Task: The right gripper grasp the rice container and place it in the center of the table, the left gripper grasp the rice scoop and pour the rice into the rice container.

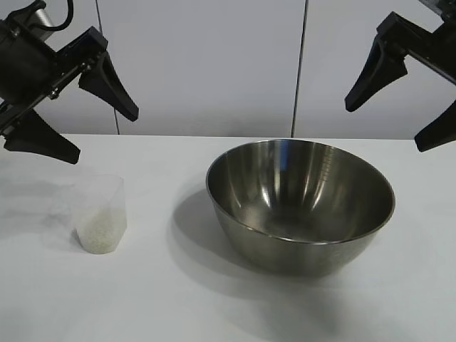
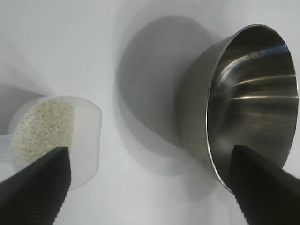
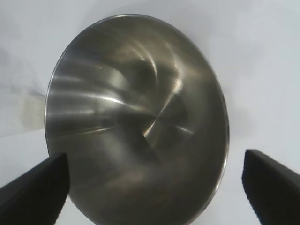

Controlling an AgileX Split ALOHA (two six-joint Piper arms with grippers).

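The rice container (image 1: 301, 203), a wide shiny steel bowl, stands on the white table (image 1: 178, 299) right of centre; nothing lies inside it (image 3: 140, 122). At the left stands the rice scoop (image 1: 101, 214), a frosted plastic cup with rice (image 2: 43, 126) in it and a small side handle. My left gripper (image 1: 103, 135) hangs open above and behind the scoop, touching nothing; its fingertips (image 2: 42, 187) frame the scoop and the bowl (image 2: 243, 103). My right gripper (image 1: 392, 128) hangs open high at the right, above the bowl's far right side, holding nothing.
A pale panelled wall (image 1: 214, 64) closes the back of the table. Bare tabletop lies between scoop and bowl and along the front edge.
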